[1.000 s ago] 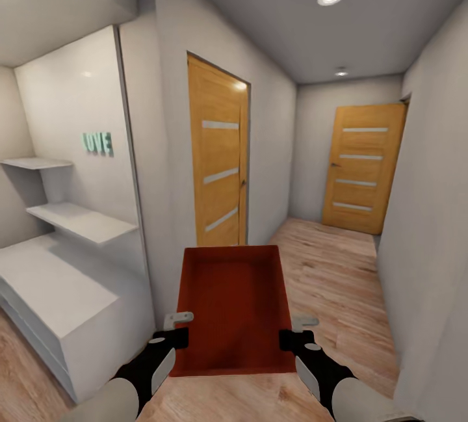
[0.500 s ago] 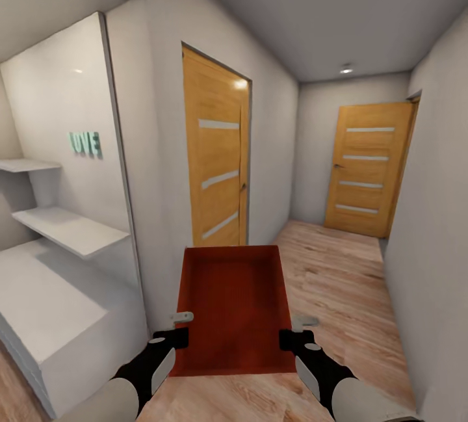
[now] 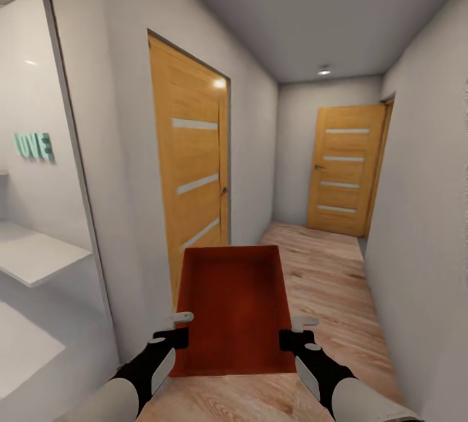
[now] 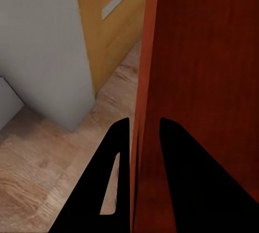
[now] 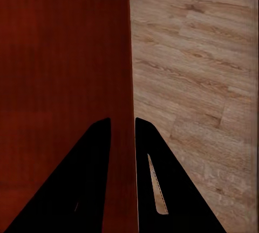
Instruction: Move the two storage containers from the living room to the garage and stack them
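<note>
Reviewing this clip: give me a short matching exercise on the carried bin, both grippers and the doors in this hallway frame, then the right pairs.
Things:
1. storage container
2. left gripper
3. right gripper
4. far door

States or places:
A. open, at the hallway's end
B. clamped on the bin's right wall
C. held off the wood floor by both arms
D. clamped on the bin's left wall

Pairs: 1-C, 2-D, 3-B, 4-A

Black claws (image 3: 174, 337) with grey plates, on white forearms.

orange-red storage container (image 3: 234, 305), honey-orange doors (image 3: 192, 168)
</note>
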